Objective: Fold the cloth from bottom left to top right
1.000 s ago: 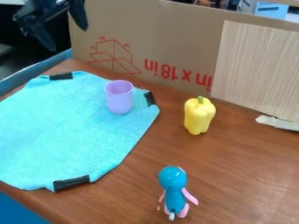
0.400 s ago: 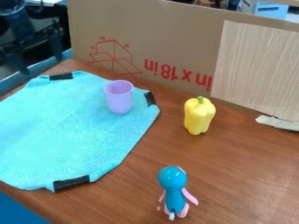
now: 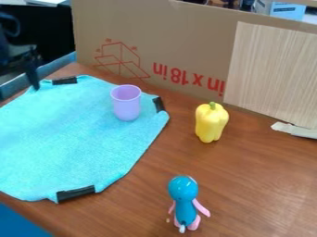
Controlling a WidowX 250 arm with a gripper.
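At the upper left edge hangs the black gripper (image 3: pixel 27 62), partly cut off by the view's edge. Its lowest visible tip is close to the upper left edge of the cloth, left of a black strip; contact cannot be made out. The light blue cloth (image 3: pixel 68 134) lies spread flat over the left part of the table, with black strips at several corners and its left side running out of view. A purple cup (image 3: pixel 127 104) stands upright on the cloth's upper right part.
The brown wooden table (image 3: pixel 248 185) holds a yellow bell pepper (image 3: pixel 211 122) right of the cloth and a blue and pink figure (image 3: pixel 184 203) near the front. Behind stands a cardboard panel (image 3: pixel 186 37) with a light wood-grain board (image 3: pixel 272 69) at the right.
The gripper has come down from the top left and shifted left, partly out of view, now lower beside the cloth's upper left edge. Cloth, cup, pepper and figure have kept their places.
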